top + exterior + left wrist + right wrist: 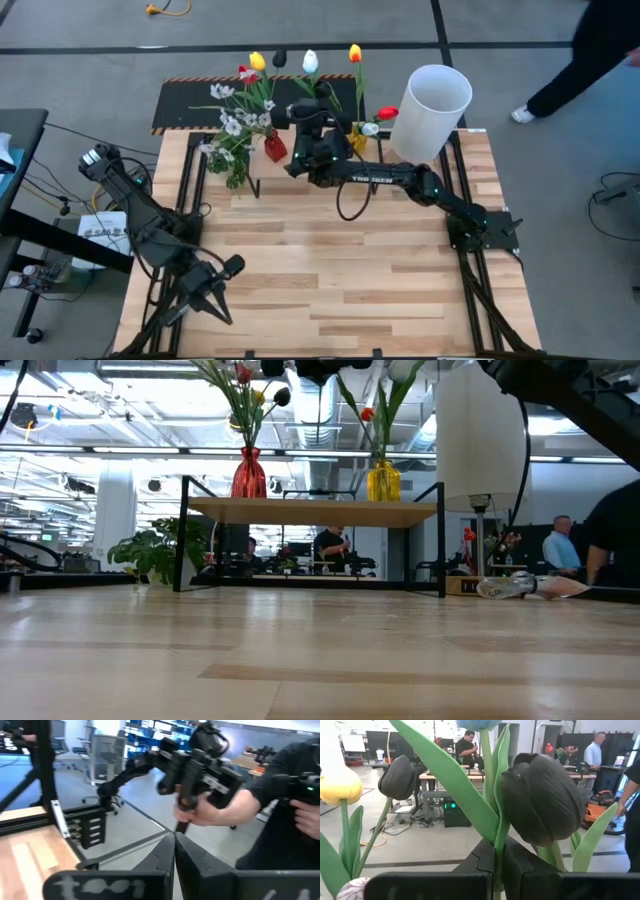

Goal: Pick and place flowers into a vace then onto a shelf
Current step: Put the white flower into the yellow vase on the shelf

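Observation:
The shelf stands at the table's far side. On it are a red vase and a yellow vase, each with flowers in it. My right gripper reaches level over the shelf among the flower heads and is shut on a green stem. A black tulip hangs right beside it. A second black tulip and a yellow tulip stand farther off. My left gripper is shut, with nothing between its fingers, at the near left. My right gripper pinches a green stem with long leaves between its two fingers. The fingers come level from the table's near side and lie across the stem. The stem stands upright and rises toward a pale tulip head. The gripper hides its lower end.
A tall white cylinder stands at the shelf's far right. A bushy green sprig sits at the shelf's left end. A pale thing lies on the table at the right. People stand beyond the table, and a hand grips a dark device.

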Tool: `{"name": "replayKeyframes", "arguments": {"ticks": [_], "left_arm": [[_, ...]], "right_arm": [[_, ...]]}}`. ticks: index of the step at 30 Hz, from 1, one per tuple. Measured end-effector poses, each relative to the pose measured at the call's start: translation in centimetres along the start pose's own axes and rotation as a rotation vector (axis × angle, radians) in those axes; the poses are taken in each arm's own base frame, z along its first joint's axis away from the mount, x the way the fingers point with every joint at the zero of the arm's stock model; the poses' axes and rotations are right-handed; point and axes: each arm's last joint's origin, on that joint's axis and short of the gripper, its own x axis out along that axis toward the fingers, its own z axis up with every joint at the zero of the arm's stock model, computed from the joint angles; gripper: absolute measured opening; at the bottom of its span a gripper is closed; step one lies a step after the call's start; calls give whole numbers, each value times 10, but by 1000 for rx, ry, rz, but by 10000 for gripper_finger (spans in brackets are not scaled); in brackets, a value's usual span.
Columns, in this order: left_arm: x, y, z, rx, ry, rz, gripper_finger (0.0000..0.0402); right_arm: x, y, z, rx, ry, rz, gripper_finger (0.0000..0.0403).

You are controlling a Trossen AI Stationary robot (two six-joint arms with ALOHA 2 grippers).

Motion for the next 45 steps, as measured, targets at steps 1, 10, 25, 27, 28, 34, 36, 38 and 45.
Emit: {"name": "replayKeyframes", "arguments": {"ticks": [1, 10, 25, 27, 28, 34, 36, 38, 45], "left_arm": [[0, 2, 0, -2, -2, 17, 0], [0, 11, 1, -49, -9, 65, 0], [0, 10, 4, -173, -32, 37, 0], [0, 9, 6, -181, -48, 2, 0], [-1, 8, 7, -181, -56, -16, 0], [-1, 6, 11, -209, -81, -88, 0], [-1, 5, 11, -219, -83, -96, 0], [-1, 6, 11, -221, -82, -96, 0], [-1, 6, 10, -242, -66, -93, 0]], "right_arm": [[-2, 0, 0, 3, 0, 4, 5], [-47, 1, 0, 146, 4, 94, 3], [-123, -7, -1, 382, 39, 246, 5], [-131, -9, -1, 411, 46, 262, 6], [-134, -9, -1, 418, 48, 268, 5], [-140, -11, -1, 420, 50, 280, 3], [-139, -10, -1, 420, 50, 279, 4], [-140, -10, -1, 420, 50, 279, 4], [-141, -10, -2, 389, 46, 282, 4]]}}
